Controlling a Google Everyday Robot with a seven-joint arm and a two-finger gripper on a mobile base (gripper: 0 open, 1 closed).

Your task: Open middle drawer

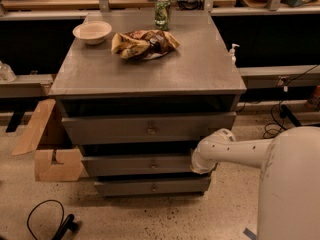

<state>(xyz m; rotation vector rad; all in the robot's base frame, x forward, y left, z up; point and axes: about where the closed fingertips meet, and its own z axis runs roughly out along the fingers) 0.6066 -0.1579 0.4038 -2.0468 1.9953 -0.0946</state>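
Note:
The middle drawer is a shallow grey front with a small round brass knob at its centre. It sits under the taller top drawer and above the low bottom drawer. A dark gap shows above its front. My white arm reaches in from the right, and its gripper is at the right end of the middle drawer front, well right of the knob. The wrist hides the fingers.
On the cabinet top stand a white bowl, a crumpled snack bag and a green can. A cardboard box lies on the floor to the left. Cables run across the floor. My white body fills the lower right.

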